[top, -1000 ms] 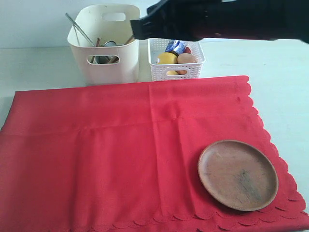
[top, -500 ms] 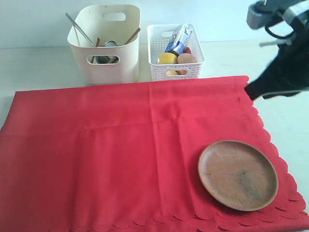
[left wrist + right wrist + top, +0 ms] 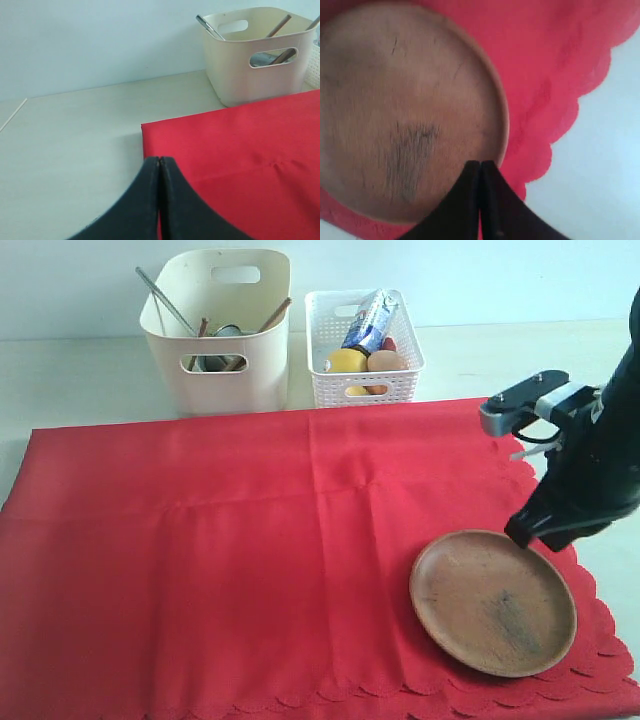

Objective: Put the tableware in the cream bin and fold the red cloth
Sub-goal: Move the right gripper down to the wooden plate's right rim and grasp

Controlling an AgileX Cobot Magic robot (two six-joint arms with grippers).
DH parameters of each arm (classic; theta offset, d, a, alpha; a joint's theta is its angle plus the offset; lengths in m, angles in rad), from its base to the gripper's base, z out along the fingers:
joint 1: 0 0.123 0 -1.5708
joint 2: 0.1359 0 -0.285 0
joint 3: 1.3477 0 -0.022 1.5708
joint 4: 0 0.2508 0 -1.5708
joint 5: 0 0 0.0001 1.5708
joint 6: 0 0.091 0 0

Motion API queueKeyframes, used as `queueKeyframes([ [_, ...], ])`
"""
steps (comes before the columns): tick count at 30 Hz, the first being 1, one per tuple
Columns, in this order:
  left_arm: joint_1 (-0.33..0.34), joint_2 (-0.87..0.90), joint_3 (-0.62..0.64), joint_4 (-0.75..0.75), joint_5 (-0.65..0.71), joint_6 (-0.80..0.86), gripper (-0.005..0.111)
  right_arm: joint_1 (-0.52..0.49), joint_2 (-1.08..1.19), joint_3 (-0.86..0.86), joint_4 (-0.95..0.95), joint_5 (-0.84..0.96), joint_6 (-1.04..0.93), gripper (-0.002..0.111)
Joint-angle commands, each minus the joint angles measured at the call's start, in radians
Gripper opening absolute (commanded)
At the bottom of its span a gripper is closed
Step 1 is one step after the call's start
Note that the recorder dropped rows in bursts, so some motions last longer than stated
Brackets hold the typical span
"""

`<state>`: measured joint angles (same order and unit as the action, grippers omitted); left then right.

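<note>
The round brown wooden plate (image 3: 493, 601) (image 3: 405, 110) lies on the red cloth (image 3: 250, 540) (image 3: 545, 65) (image 3: 240, 150) near its front right corner. My right gripper (image 3: 520, 533) (image 3: 480, 163) hangs shut and empty just over the plate's far right rim. The cream bin (image 3: 218, 335) (image 3: 255, 55) stands behind the cloth with a knife, chopsticks, a spoon and steel ware inside. My left gripper (image 3: 159, 160) is shut, holding nothing, short of the cloth's far left corner; it does not show in the exterior view.
A white perforated basket (image 3: 364, 378) with a lemon, an egg and a milk carton stands right of the cream bin. Pale tabletop (image 3: 80, 380) (image 3: 75, 135) surrounds the cloth. The cloth's scalloped edge (image 3: 590, 590) runs close to the plate.
My right arm has swung from over the bins at the back to the right side and come down over the plate's rim. The milk carton now shows in the basket.
</note>
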<state>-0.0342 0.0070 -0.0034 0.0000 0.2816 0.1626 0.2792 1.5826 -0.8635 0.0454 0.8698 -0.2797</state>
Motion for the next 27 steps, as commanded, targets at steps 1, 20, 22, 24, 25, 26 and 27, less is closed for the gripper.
queueKeyframes([
  [1,0.002,-0.007,0.003,0.000,-0.007,-0.006,0.000,-0.050,0.011,0.001,0.224,-0.115,-0.110,0.000],
  [20,0.002,-0.007,0.003,0.000,-0.007,-0.006,0.000,-0.233,0.060,0.111,0.405,-0.289,-0.292,0.024],
  [22,0.002,-0.007,0.003,0.000,-0.007,-0.006,0.000,-0.233,0.060,0.118,0.413,-0.298,-0.296,0.039],
  [24,0.002,-0.007,0.003,0.000,-0.007,-0.006,0.000,-0.233,0.060,0.118,0.414,-0.293,-0.304,0.049],
  [25,0.002,-0.007,0.003,0.000,-0.007,-0.006,0.000,-0.233,0.060,0.118,0.414,-0.290,-0.310,0.053],
  [26,0.002,-0.007,0.003,0.000,-0.007,-0.006,0.000,-0.233,0.060,0.118,0.414,-0.281,-0.323,0.054],
  [27,0.002,-0.007,0.003,0.000,-0.007,-0.006,0.000,-0.233,0.064,0.118,0.414,-0.275,-0.330,0.055],
])
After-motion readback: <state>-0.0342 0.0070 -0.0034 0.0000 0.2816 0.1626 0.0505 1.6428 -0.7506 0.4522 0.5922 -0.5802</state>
